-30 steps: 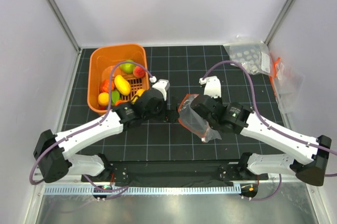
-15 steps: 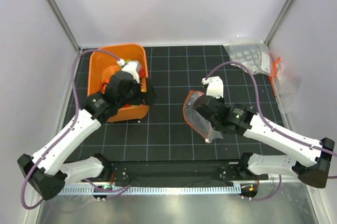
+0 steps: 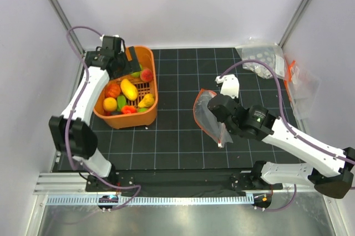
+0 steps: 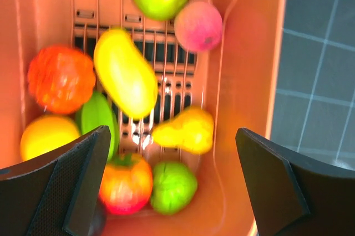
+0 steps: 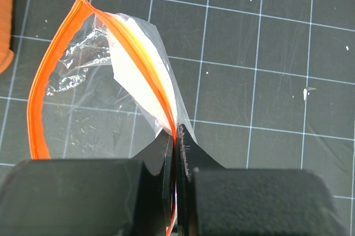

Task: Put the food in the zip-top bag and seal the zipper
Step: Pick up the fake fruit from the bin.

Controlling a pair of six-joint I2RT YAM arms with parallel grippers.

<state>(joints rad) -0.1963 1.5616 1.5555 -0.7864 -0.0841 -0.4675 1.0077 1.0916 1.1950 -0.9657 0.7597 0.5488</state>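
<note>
The food point(image 3: 128, 89), several toy fruits and vegetables, lies in the orange basket point(image 3: 155, 89). In the left wrist view I see a yellow one point(image 4: 125, 75), a yellow pear point(image 4: 186, 129), a green one point(image 4: 173, 187) and an orange-red one point(image 4: 126, 185). My left gripper point(image 3: 118, 59) hangs open and empty above the basket's far left rim point(image 4: 177, 191). My right gripper point(image 3: 217, 109) is shut on the orange-red zipper point(image 5: 138, 59) of the zip-top bag point(image 3: 206, 117). The clear bag point(image 5: 83, 97) hangs with its mouth bowed open towards the basket.
Other clear bags lie at the back right corner point(image 3: 263, 59) and along the right wall point(image 3: 299, 83). White enclosure walls close in the black gridded mat point(image 3: 177, 142) on the left, back and right.
My left arm has swung from the middle, next to the bag, to the back left above the basket. My right gripper has turned slightly, still holding the bag.
</note>
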